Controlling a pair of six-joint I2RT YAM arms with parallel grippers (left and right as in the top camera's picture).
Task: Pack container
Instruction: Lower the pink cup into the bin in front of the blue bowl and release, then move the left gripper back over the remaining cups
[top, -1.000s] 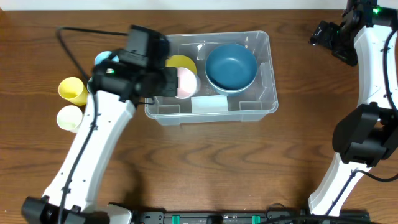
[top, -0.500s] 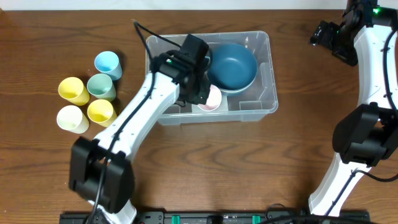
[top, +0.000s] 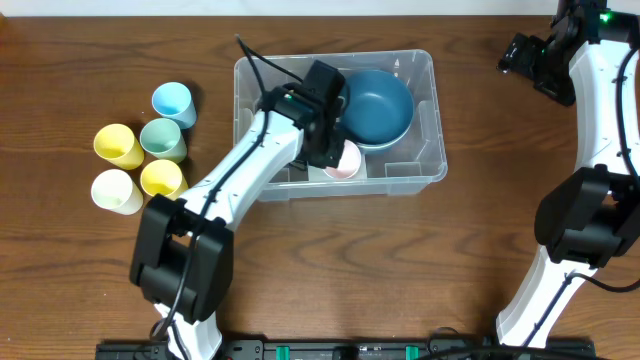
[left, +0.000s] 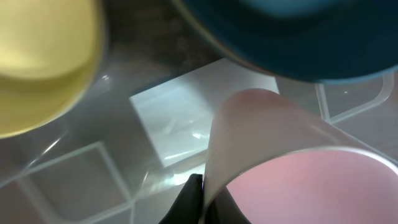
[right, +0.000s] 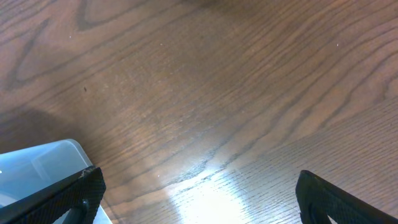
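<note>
The left gripper (left: 204, 202) reaches into the container (top: 425, 70), which stands at the far middle of the table (top: 330, 260), and pinches a pink cup (top: 343, 161) by its wall. One dark finger shows against the cup's outside; the other is inside. The cup hangs low over the front step, just beside the blue bowl (top: 372, 104), with a yellow dish (left: 43, 62) on its other side. The right gripper (right: 205, 199) hovers well apart over bare wood past the container's corner, jaws spread wide. Five more cups (top: 150, 145) wait in a cluster left of the container. To place the cup well, the arm should probably lower it upright onto a flat patch clear of the bowl's rim, then release it gently so that it does not tip.
</note>
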